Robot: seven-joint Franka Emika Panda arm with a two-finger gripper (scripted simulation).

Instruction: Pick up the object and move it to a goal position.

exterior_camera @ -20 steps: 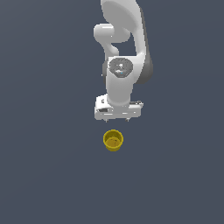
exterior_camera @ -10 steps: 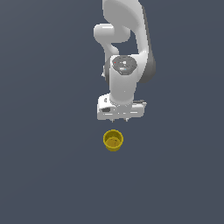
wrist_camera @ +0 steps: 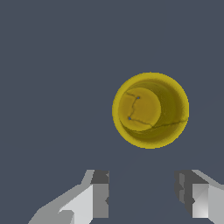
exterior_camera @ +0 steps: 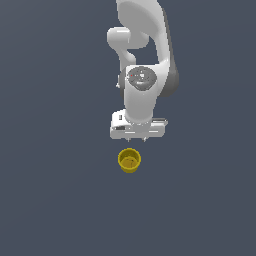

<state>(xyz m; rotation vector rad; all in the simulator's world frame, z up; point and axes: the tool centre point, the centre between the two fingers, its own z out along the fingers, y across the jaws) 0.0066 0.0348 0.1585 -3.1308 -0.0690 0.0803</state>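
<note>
The yellow cup (exterior_camera: 129, 160) stands upright, looking light, rigid, thin-walled and probably slick; best pinched across its rim. The gripper (wrist_camera: 142, 194) hovers nearby, jaws apart, empty.

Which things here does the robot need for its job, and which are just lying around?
For the job:
- yellow cup, standing upright, hollow
- gripper, open, above the cup, not touching it

Just lying around:
- nothing else shows, only the plain grey floor
</note>
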